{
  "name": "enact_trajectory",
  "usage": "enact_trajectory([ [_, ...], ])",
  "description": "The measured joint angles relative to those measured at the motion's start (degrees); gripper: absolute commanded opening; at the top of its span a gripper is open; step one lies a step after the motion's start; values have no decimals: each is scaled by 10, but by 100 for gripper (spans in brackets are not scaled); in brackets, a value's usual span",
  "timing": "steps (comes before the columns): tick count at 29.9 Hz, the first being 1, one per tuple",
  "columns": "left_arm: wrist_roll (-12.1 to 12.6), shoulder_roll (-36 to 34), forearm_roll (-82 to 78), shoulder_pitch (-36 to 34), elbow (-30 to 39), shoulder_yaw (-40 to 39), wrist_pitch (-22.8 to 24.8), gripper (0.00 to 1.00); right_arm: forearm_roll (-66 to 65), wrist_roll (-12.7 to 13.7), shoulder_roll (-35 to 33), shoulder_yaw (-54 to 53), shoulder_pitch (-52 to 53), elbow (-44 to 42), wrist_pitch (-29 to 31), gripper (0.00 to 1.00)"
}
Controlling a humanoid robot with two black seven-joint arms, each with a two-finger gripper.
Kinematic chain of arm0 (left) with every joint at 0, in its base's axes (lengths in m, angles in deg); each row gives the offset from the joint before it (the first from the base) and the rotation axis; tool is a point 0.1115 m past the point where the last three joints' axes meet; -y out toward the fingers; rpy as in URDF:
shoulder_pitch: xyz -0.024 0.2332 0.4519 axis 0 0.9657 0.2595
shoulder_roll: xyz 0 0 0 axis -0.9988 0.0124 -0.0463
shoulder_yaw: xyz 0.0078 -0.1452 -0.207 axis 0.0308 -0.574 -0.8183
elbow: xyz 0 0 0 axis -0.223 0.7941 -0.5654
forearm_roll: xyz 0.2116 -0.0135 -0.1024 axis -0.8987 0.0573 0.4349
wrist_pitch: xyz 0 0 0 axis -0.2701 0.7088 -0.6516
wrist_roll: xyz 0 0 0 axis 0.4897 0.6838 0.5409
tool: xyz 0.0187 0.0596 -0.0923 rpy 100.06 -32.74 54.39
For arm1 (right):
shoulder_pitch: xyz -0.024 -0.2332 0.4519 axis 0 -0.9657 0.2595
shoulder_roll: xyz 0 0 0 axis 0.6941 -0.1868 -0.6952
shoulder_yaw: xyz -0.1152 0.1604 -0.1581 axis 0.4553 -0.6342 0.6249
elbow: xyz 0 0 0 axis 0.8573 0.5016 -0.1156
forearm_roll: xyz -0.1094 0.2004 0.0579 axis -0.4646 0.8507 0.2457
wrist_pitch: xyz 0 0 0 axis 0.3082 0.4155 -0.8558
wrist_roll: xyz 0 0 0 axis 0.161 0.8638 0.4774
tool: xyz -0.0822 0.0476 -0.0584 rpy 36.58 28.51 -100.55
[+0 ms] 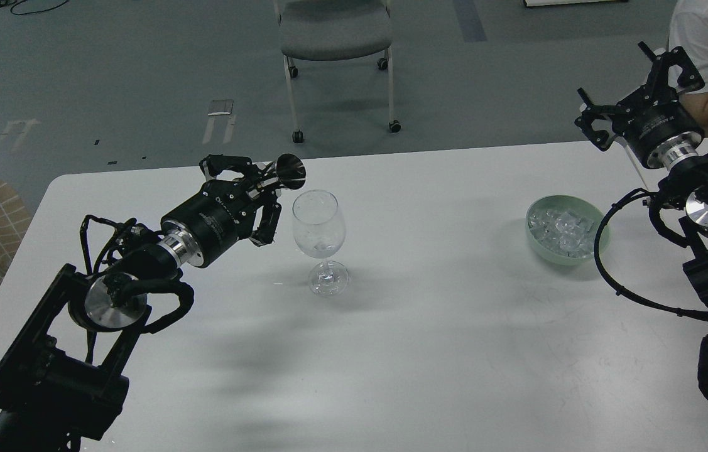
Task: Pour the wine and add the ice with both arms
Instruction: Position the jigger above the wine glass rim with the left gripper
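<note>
A small shiny metal cone-shaped cup (289,172) is gripped tilted by the left hand (259,182), at ten o'clock above the clear stemmed wine glass (319,226), for pouring; the right hand (636,94) is held wide, empty.

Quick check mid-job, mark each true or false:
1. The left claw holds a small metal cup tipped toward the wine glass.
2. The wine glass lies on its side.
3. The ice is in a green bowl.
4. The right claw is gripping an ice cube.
1. True: the left claw holds the metal cup tilted beside the wine glass.
2. False: it stands upright on the table.
3. True: the ice fills the green bowl.
4. False: the right claw is open, empty, raised behind the bowl.
</note>
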Motion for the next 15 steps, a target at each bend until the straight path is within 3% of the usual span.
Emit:
enact_trajectory([
  [15, 1, -1, -43, 1, 1, 0, 22, 12, 2, 0, -5, -2, 0, 3, 1, 100],
])
